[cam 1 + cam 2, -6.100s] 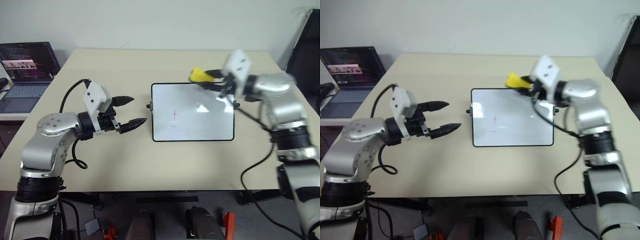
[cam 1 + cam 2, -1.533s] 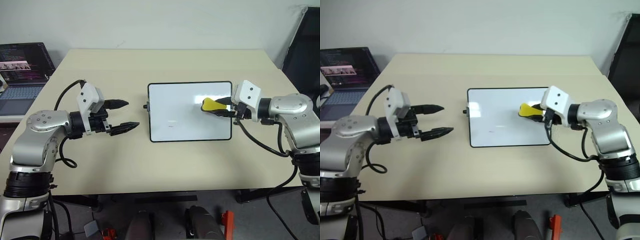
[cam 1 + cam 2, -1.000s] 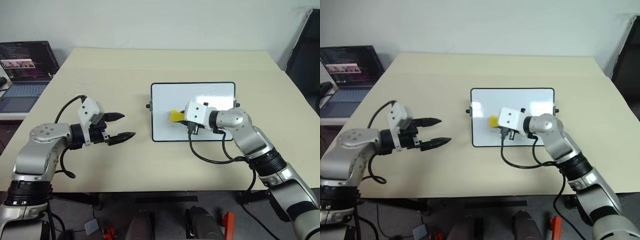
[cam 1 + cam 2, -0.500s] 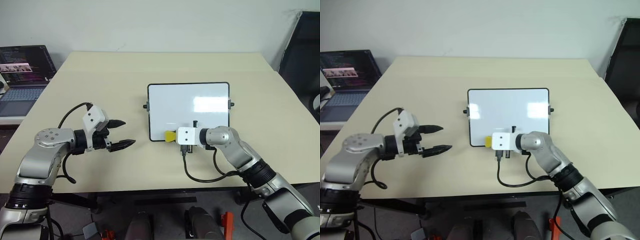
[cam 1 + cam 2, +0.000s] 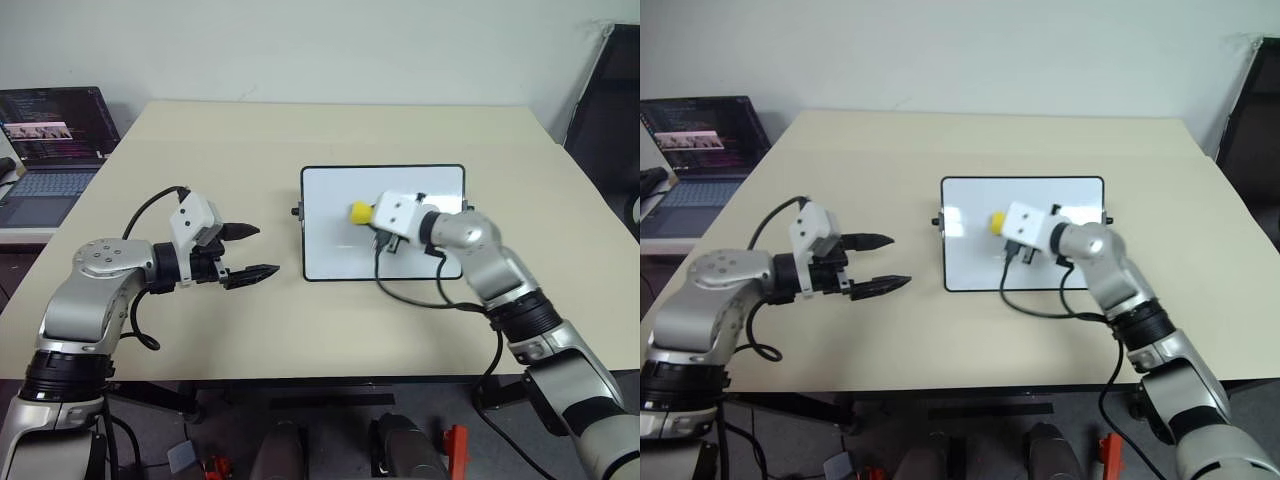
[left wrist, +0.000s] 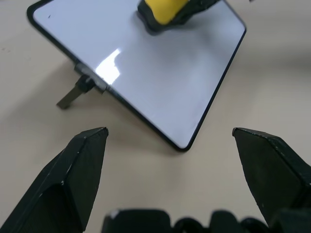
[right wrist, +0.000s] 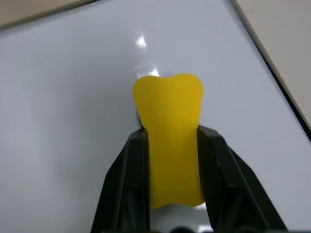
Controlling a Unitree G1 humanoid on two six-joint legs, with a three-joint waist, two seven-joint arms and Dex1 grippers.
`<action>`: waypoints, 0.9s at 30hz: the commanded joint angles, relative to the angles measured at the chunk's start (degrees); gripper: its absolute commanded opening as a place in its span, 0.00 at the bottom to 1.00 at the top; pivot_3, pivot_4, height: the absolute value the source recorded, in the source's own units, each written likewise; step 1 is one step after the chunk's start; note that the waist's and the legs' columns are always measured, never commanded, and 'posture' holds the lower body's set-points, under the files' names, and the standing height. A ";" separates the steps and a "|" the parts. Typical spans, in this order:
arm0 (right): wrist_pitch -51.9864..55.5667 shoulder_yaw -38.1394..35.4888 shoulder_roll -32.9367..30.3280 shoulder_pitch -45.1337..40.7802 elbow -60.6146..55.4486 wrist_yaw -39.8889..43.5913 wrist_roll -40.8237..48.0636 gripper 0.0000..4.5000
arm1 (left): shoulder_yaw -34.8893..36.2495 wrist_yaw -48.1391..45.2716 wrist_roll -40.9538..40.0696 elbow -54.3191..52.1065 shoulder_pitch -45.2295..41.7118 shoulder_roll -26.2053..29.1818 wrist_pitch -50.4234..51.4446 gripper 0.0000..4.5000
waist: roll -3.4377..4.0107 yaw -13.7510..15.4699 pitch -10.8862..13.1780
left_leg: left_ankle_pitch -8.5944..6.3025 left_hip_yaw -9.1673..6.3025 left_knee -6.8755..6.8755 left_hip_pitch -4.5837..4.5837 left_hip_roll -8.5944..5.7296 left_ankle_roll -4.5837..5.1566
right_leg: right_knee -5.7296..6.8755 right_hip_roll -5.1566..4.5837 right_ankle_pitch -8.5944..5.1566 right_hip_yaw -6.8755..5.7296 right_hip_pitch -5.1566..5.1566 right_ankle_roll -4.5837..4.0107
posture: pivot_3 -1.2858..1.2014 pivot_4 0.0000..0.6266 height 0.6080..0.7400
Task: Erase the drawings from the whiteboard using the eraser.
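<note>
Half a second back the right gripper (image 7: 171, 145) sat at the whiteboard's (image 5: 420, 185) near edge, about six o'clock; now it has swung up toward ten o'clock on the glossy white panel. Its black fingers (image 7: 127, 179) pinch the eraser (image 5: 360, 211), a bright yellow block, waisted where squeezed. From where I stand the surface looks wiped clean, though glare may hide faint strokes. Off at nine o'clock, the left gripper (image 5: 253, 253) hovers with fingers spread, empty.

Beige table (image 5: 300, 130) — whiteboard (image 5: 330, 255) sits tilted at its centre.
</note>
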 commanded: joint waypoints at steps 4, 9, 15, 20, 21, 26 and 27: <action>17.66 -25.23 -10.09 -2.52 -10.27 2.31 21.14 0.22 | -4.08 1.35 -7.15 -8.17 -7.25 -10.59 3.76 1.00 | 0.03 1.01 0.08 | -0.09 -0.15 -0.06 -0.09 -0.01 -0.05 | -0.23 -0.06 -0.05 -0.21 0.05 0.03 | 0.52 0.24 1.00; 21.79 -29.48 -20.99 -1.36 4.03 -6.23 15.72 0.22 | -9.52 4.18 -4.75 -7.54 -9.81 -18.91 2.30 1.00 | 0.03 0.78 0.08 | -0.17 -0.01 -0.17 -0.09 -0.05 -0.05 | -0.84 -0.10 0.02 -0.12 0.27 0.13 | 0.52 0.24 1.00; 26.85 -25.48 -27.38 0.33 18.71 -8.22 12.29 0.22 | -13.29 4.14 -2.61 -5.67 -10.97 -23.31 0.39 1.00 | 0.17 -0.58 0.12 | -0.24 0.22 -0.20 0.01 -0.04 0.10 | -0.85 -0.01 0.04 0.20 0.23 0.18 | 0.52 0.24 1.00; 25.89 -21.13 -26.87 -0.66 28.00 -6.70 10.76 0.22 | -13.72 3.31 -2.46 -5.60 -10.83 -23.53 0.29 1.00 | 0.24 -1.13 0.11 | -0.24 0.27 -0.17 0.04 -0.04 0.10 | -0.84 0.01 0.06 0.28 0.24 0.23 | 0.52 0.24 1.00; 25.26 -20.70 -26.65 -1.18 29.23 -6.81 10.64 0.22 | -13.63 3.21 -2.35 -5.43 -10.89 -23.51 0.25 1.00 | 0.28 -1.11 0.13 | -0.24 0.27 -0.15 0.04 -0.04 0.10 | -0.84 0.01 0.07 0.28 0.24 0.24 | 0.52 0.24 1.00; 22.43 -17.82 -25.34 -1.55 33.69 -6.58 9.41 0.22 | -13.30 3.45 -1.93 -5.85 -10.62 -23.07 0.47 1.00 | 0.33 -0.88 0.16 | -0.24 0.27 -0.11 0.00 -0.06 0.10 | -0.87 0.00 0.09 0.27 0.24 0.29 | 0.52 0.24 1.00; 21.59 -17.46 -25.14 -1.63 34.65 -6.80 9.01 0.22 | -13.23 3.57 -1.92 -6.10 -10.44 -22.95 0.59 1.00 | 0.33 -0.84 0.16 | -0.24 0.27 -0.12 -0.01 -0.06 0.10 | -0.88 0.00 0.09 0.27 0.24 0.29 | 0.52 0.24 1.00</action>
